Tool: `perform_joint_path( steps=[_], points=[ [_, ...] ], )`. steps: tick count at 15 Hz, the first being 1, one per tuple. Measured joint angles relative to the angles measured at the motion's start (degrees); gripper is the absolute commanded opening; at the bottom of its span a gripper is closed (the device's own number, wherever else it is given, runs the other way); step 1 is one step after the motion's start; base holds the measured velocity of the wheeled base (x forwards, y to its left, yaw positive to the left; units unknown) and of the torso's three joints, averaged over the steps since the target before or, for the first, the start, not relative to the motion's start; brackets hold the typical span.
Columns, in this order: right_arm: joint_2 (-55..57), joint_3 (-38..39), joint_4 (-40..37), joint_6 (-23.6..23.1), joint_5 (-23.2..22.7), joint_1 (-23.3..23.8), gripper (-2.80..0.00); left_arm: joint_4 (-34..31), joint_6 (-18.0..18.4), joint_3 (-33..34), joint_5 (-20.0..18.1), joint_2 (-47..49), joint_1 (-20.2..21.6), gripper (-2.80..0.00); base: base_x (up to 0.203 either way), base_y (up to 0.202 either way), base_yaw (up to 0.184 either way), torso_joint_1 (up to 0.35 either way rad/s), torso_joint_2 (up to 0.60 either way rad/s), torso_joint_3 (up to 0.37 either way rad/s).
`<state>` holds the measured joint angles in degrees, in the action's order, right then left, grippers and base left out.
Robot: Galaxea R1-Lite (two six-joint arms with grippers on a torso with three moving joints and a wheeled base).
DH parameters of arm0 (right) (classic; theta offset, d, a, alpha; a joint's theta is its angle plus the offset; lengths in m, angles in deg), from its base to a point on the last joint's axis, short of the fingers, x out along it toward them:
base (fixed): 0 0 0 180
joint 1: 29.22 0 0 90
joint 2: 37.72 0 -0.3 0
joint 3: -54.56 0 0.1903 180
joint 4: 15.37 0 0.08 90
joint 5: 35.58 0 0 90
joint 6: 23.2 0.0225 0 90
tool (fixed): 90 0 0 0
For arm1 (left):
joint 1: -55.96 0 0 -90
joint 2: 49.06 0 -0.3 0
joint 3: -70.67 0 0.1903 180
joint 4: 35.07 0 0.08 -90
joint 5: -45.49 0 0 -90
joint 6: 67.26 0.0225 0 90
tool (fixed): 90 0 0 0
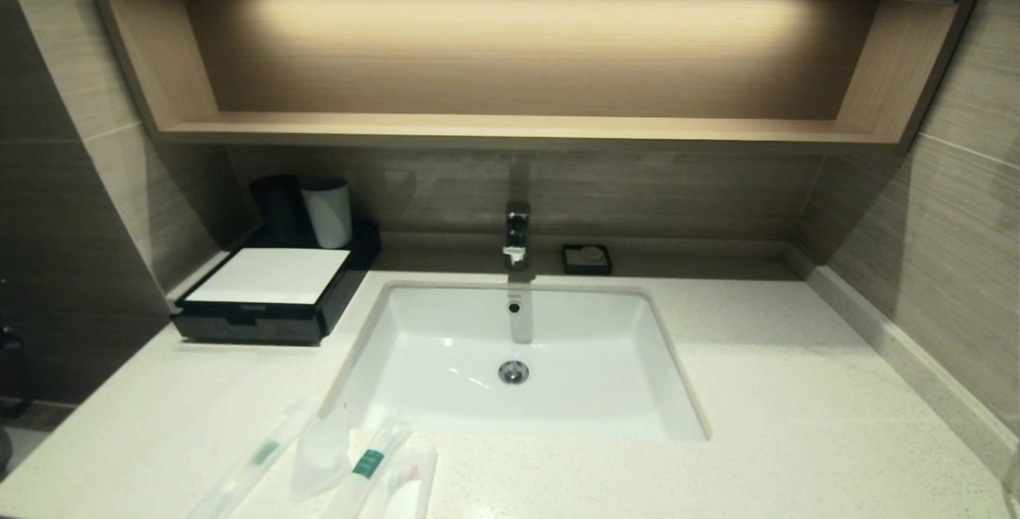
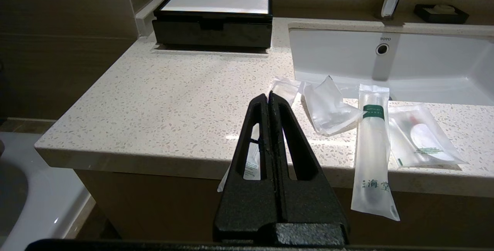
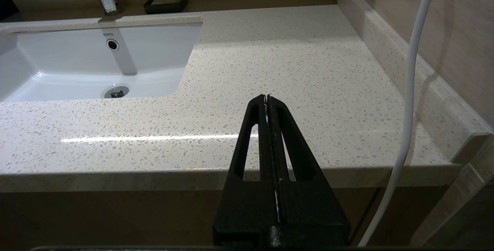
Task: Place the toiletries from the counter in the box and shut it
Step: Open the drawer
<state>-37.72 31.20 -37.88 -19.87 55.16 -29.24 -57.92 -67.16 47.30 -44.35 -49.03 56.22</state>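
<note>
Toiletries (image 2: pixel 372 143) lie untouched on counter (image 1: pixel 797 391); both grippers (left (image 2: pixel 269 96), right (image 3: pixel 266 97)) pressed together, empty. Next: open box (image 1: pixel 271 296) drawer.

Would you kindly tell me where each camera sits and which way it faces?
Head view: high, looking down at the counter, sink and box; no arms show.
Left wrist view: behind the shut left gripper, facing the toiletries and box.
Right wrist view: behind the shut right gripper, facing bare counter.
All share the sink and faucet.

Left gripper (image 2: pixel 269 96) hides one slim packet (image 2: pixel 252 158) (mostly).
</note>
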Motion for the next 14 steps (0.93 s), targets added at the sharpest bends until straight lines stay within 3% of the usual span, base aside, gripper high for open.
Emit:
perform_joint_path(
  steps=[14],
  points=[
    [0.0, 0.0, 0.0, -0.02, -0.13, 0.02, -2.8, 0.0, -0.01, 0.0, 0.0, 0.0, -0.02, -2.8, 0.0, 0.0, 0.0, 0.0, 0.0, 0.0]
  ],
)
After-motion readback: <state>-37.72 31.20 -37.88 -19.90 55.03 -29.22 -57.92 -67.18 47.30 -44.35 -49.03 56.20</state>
